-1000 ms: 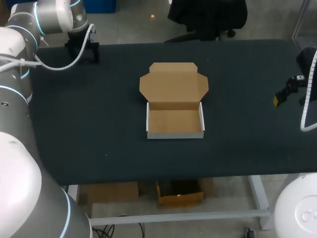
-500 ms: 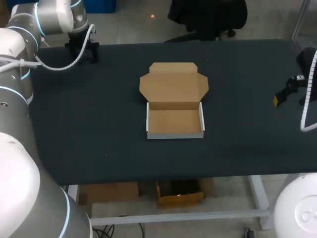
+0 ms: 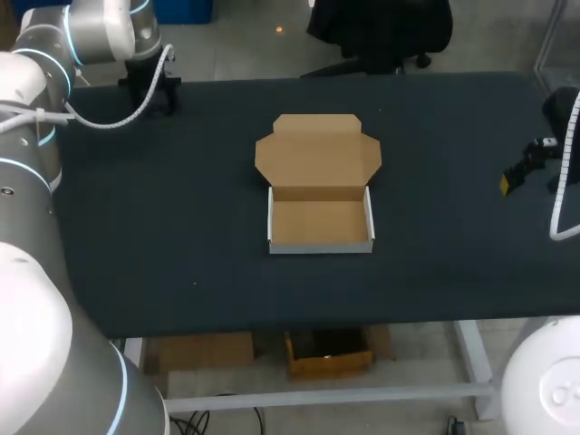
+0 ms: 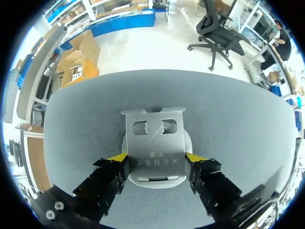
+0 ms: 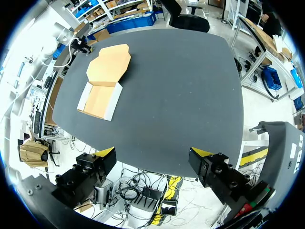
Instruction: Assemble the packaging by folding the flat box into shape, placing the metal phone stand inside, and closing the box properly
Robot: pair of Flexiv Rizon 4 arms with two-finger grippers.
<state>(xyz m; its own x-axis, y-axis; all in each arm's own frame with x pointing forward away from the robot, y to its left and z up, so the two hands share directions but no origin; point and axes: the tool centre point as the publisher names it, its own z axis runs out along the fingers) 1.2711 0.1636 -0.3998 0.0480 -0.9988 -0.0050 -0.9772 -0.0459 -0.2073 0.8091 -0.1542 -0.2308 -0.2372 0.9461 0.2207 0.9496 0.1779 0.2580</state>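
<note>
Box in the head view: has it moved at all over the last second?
No. The box sits at the same spot, measured against the table's far edge.

Right end effector (image 5: 153, 152) held high off the near edge of the bench (image 5: 186, 86), fingers spread wide with nothing between them.
The dark bench fills the space ahead of the two yellow tips. Well ahead, toward its far side, sits the cardboard box (image 5: 101, 85): its white-walled tray is folded up and open, brown inside, and the lid flap stands raised, leaning back, beyond the tray. The left arm (image 5: 81, 44) is at the far corner past the box, small and hard to make out.
</note>
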